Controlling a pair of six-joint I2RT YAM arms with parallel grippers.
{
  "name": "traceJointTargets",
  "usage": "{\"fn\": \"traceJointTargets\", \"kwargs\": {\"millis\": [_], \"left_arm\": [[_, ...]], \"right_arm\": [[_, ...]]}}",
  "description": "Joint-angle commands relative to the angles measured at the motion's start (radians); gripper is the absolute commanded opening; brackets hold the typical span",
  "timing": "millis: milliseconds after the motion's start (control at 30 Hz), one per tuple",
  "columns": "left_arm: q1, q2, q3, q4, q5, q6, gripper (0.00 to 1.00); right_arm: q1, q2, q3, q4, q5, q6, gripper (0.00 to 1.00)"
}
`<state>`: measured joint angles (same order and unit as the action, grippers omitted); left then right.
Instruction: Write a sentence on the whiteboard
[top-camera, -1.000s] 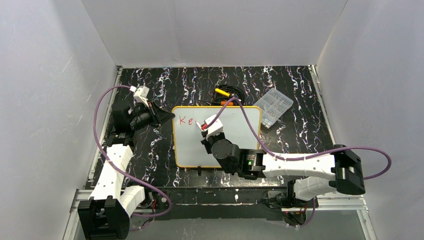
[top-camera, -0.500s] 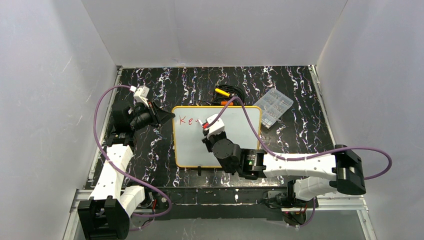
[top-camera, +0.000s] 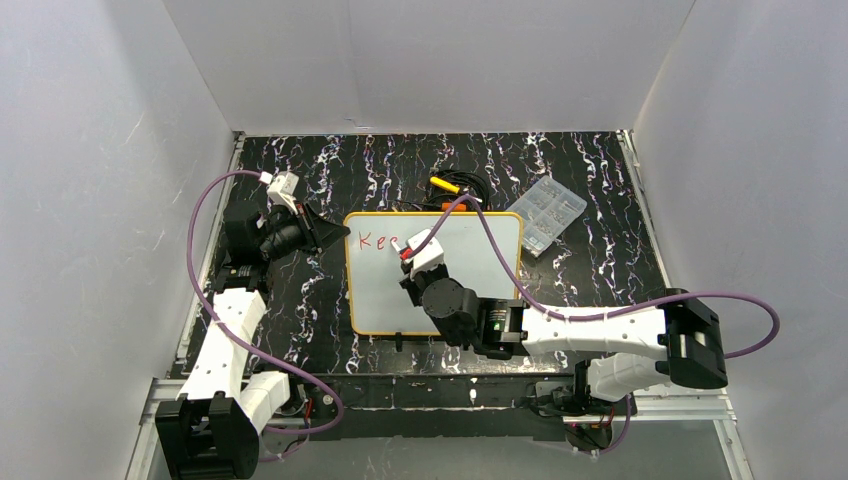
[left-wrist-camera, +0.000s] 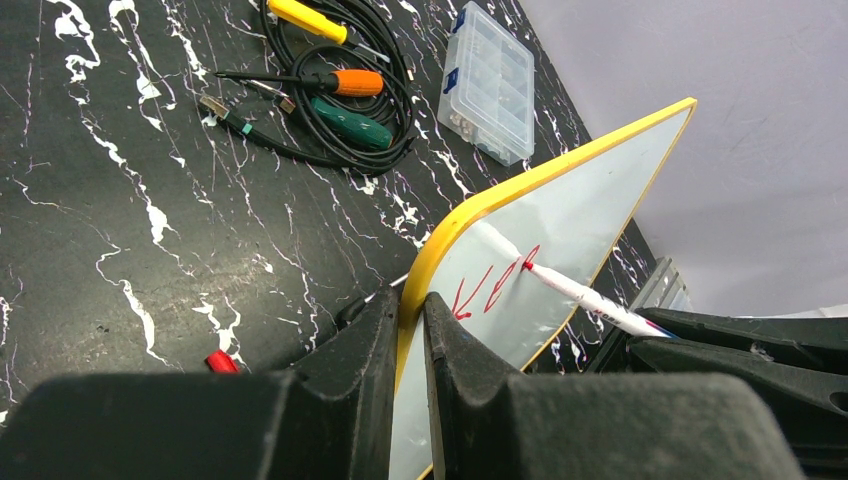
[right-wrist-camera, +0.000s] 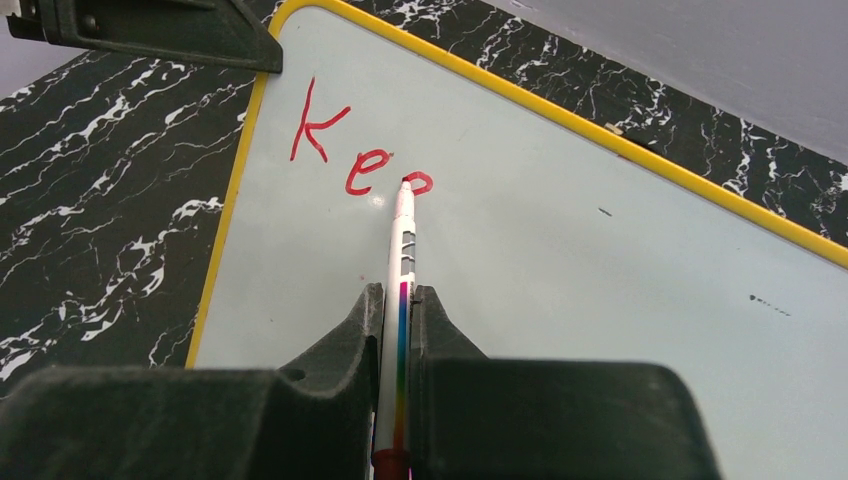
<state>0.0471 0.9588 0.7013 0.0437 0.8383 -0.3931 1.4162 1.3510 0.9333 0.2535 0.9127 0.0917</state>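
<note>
The whiteboard (top-camera: 375, 295) is raised and tilted above the dark marbled table, white with a yellow rim. My left gripper (top-camera: 335, 232) is shut on its upper left edge; in the left wrist view the fingers (left-wrist-camera: 410, 300) pinch the yellow rim (left-wrist-camera: 440, 245). My right gripper (right-wrist-camera: 398, 292) is shut on a white marker (right-wrist-camera: 403, 235) with a rainbow stripe. The marker's red tip touches the board at the end of the sentence (right-wrist-camera: 345, 150), which reads "Ke" followed by a partly drawn third letter. The red letters also show in the top view (top-camera: 372, 240).
Behind the board lie a yellow screwdriver (top-camera: 445, 185), an orange one (left-wrist-camera: 345, 82), a green one (left-wrist-camera: 350, 122) and a coiled black cable (left-wrist-camera: 300, 140). A clear plastic box (top-camera: 546, 210) sits at the back right. A red cap (left-wrist-camera: 221, 361) lies left of the board.
The right gripper has shifted slightly along the top line and the marker has added a third red letter after "Ke". The left gripper has held still on the rim.
</note>
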Motion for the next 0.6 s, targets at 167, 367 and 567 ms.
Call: {"fn": "traceJointTargets", "kwargs": {"millis": [167, 367, 567], "left_arm": [[-0.012, -0.022, 0.009, -0.004, 0.047, -0.001, 0.00], [-0.012, -0.022, 0.010, -0.003, 0.047, -0.002, 0.00], [-0.012, -0.021, 0.009, -0.003, 0.047, -0.001, 0.00]], "right_arm": [[0.009, -0.015, 0.007, -0.074, 0.003, 0.067, 0.01], [0.012, -0.034, 0.004, -0.097, 0.050, 0.065, 0.01], [0.012, -0.071, -0.001, -0.071, 0.060, 0.044, 0.01]]}}
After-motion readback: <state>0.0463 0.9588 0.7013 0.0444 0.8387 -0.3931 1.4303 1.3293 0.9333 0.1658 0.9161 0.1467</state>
